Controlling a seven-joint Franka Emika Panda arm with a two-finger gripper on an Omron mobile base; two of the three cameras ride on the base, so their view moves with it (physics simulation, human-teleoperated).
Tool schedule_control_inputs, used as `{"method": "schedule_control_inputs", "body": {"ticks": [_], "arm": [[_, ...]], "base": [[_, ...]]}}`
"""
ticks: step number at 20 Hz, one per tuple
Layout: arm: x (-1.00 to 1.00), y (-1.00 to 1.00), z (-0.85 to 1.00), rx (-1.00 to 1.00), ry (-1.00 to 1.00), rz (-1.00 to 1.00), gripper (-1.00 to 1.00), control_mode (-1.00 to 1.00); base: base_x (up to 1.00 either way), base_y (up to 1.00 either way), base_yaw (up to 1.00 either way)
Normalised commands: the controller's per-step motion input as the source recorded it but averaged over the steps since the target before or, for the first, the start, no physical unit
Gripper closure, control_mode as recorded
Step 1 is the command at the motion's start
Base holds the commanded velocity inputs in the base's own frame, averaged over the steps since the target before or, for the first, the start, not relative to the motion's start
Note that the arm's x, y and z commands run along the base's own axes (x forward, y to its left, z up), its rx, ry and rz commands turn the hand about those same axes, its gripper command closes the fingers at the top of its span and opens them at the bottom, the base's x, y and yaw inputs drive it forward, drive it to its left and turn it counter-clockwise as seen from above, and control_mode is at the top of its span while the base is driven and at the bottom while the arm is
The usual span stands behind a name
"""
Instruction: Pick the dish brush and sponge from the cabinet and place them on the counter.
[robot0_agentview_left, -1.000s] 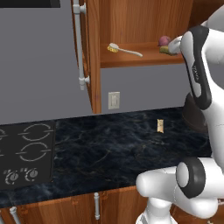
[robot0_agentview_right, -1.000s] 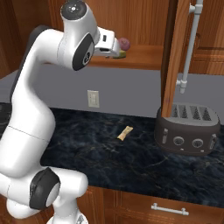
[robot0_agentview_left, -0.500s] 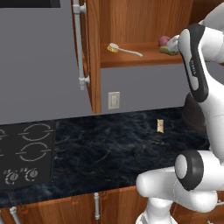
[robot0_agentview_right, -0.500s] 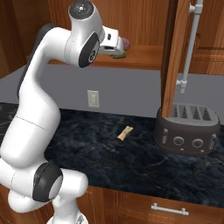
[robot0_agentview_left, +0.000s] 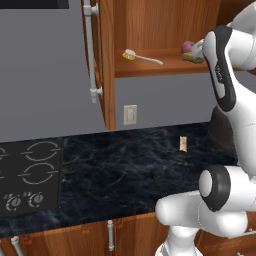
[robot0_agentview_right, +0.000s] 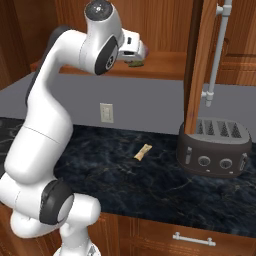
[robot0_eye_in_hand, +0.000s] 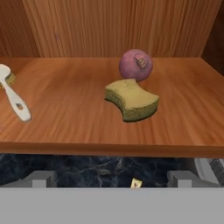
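Hand view: your wide-open, empty gripper (robot0_eye_in_hand: 112, 183) has crept closer to the reddish-brown wooden cabinet (robot0_eye_in_hand: 109, 135) shelf; the pinched yellow-tan sponge (robot0_eye_in_hand: 131, 99) lies at twelve o'clock, the white-handled dish brush (robot0_eye_in_hand: 13, 96) at nine, both unpicked.

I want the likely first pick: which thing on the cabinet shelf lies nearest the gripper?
The sponge, lying centre-shelf before the purple-red ball; the dish brush lies far aside.

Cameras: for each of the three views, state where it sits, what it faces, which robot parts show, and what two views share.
Left base view: behind-left, facing cabinet and counter; arm at right.
Right base view: behind-right, facing toaster; arm at left.
Hand view: on the hand, facing the shelf; open pincer at bottom.
Shared: sponge, dish brush.
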Motion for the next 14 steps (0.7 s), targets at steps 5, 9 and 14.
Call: {"method": "schedule_control_inputs", "body": {"ticks": [5, 9, 14], "arm": [[0.09, -0.12, -0.05, -0.01, 0.0, 0.0, -1.0, -1.0], [0.1, -0.1, -0.08, 0.0, 0.0, 0.01, -1.0, -1.0], [0.13, -0.01, 0.0, 0.0, 0.0, 0.01, -1.0, -1.0]], "base": [[0.0, 0.0, 0.0], [0.0, 0.0, 0.0], [0.0, 0.0, 0.0]]}}
